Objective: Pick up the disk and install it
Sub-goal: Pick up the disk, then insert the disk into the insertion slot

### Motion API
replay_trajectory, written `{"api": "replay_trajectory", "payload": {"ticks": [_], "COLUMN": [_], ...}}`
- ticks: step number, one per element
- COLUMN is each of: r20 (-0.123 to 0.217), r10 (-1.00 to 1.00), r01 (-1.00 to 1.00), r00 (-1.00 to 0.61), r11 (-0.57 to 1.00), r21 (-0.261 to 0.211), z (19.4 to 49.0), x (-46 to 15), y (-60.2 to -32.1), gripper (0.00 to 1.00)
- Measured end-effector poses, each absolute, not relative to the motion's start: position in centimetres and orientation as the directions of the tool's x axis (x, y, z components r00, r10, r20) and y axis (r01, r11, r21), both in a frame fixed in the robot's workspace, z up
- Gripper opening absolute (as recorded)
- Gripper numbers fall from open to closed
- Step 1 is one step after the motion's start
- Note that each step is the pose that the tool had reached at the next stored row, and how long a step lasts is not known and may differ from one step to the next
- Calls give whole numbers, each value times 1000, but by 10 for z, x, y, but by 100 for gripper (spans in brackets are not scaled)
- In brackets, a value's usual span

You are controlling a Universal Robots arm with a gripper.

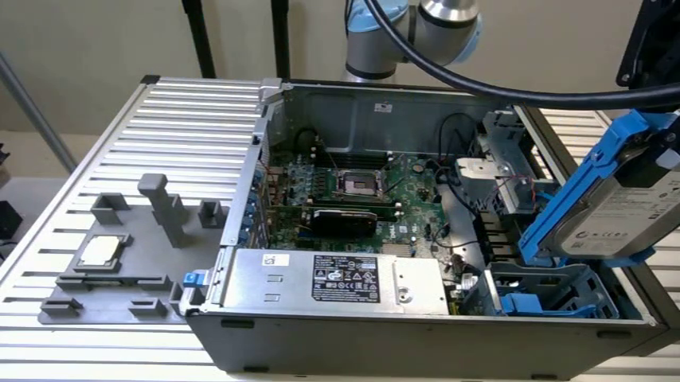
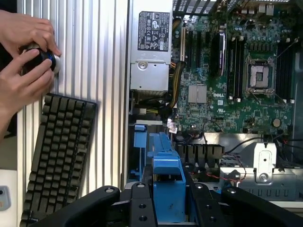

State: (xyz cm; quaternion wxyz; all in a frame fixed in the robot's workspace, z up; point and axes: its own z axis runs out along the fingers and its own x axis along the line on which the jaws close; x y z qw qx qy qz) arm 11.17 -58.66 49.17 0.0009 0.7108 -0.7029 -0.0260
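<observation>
The computer case [image 1: 425, 342] is lying open-topped, giving access from above. The drive bay [image 1: 563, 286] at its end toward the exterior view's right is standing open, with a blue bracket [image 1: 526, 302] sitting in it. The power supply [image 1: 330, 278] is walling the bay on one side; cables [image 1: 457, 239] and a metal cage [image 1: 510, 151] are crowding the far side. The disk [image 1: 627, 215] is hanging tilted over that end of the case. On the slatted table [image 2: 94, 56], a keyboard [image 2: 59, 156] and a person's hands [image 2: 23, 33] are occupying the strip beside the case.
</observation>
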Motion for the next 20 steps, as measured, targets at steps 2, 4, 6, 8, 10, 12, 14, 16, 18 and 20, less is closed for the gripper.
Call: {"api": "replay_trajectory", "payload": {"ticks": [2,4,6,8,10,12,14,16,18,20], "r20": [-36,-36,-36,-36,-36,-36,-36,-36,-35,-35], "r10": [-999,-999,-999,-999,-999,-999,-999,-999,-999,-999], "r01": [-999,-999,-999,-999,-999,-999,-999,-999,-999,-999], "r00": [11,11,11,11,11,11,11,10,11,10], "r11": [-12,-12,-12,-12,-12,-12,-12,-12,-12,-12], "r21": [38,38,38,38,38,38,38,40,42,43], "z": [492,492,492,492,492,492,490,488,485,482], "x": [112,112,112,112,112,112,112,112,112,112], "y": [-587,-587,-587,-587,-587,-587,-587,-587,-587,-587], "gripper": [33,33,33,33,33,33,33,33,33,33]}}
